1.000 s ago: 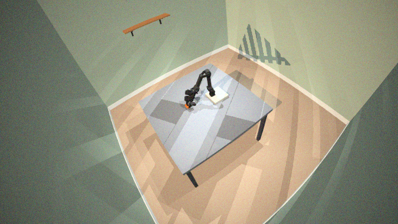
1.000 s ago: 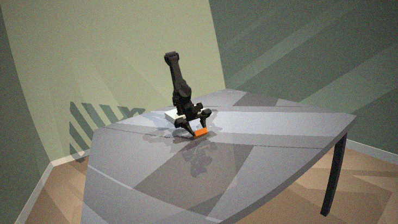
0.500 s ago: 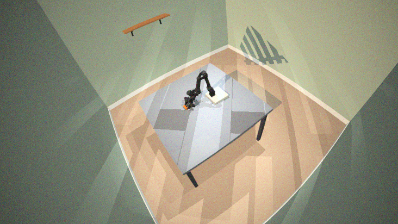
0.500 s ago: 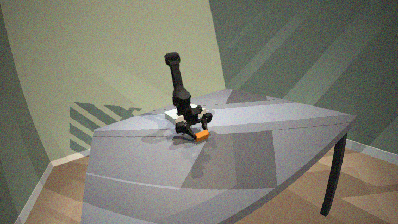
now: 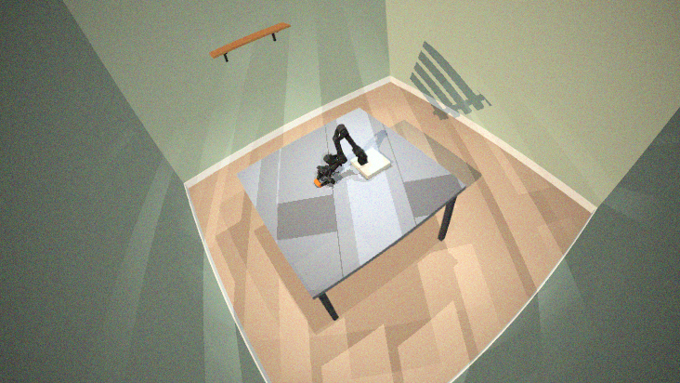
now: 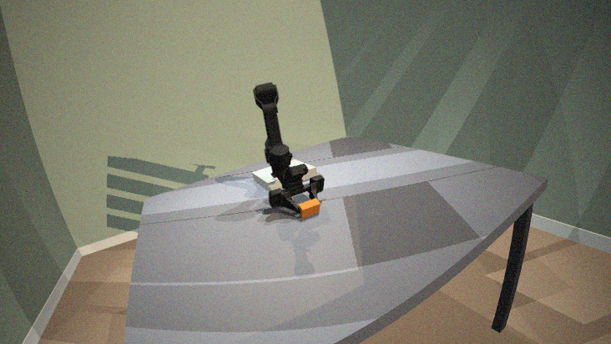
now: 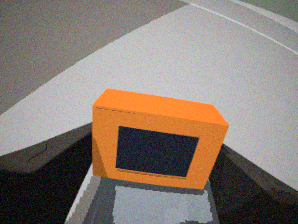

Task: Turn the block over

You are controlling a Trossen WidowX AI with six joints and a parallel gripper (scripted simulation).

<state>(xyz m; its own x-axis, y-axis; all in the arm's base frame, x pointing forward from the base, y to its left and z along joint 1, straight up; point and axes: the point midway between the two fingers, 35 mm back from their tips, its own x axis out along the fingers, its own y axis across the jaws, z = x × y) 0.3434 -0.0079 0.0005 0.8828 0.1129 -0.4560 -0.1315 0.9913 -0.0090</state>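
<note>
The orange block (image 5: 318, 183) (image 6: 309, 208) (image 7: 160, 106) is held between the two black fingers of my gripper (image 7: 154, 137). The gripper is shut on the block's two ends. A dark rectangular mark (image 7: 157, 152) on one broad side faces the wrist camera, back toward the gripper. In the exterior view the gripper slants low over the grey table (image 5: 304, 266) (image 6: 192, 251), with the block at or just above its surface. Whether the block touches the table cannot be told. The block's far side is hidden in the wrist view.
The arm's base stands on a cream slab (image 5: 374, 169) (image 6: 261, 174) on the table, behind the gripper in the exterior view. The table's edge (image 6: 431, 295) runs along the right in that view. An orange-brown shelf (image 5: 249, 39) is on the wall. Bands of shadow cross the table.
</note>
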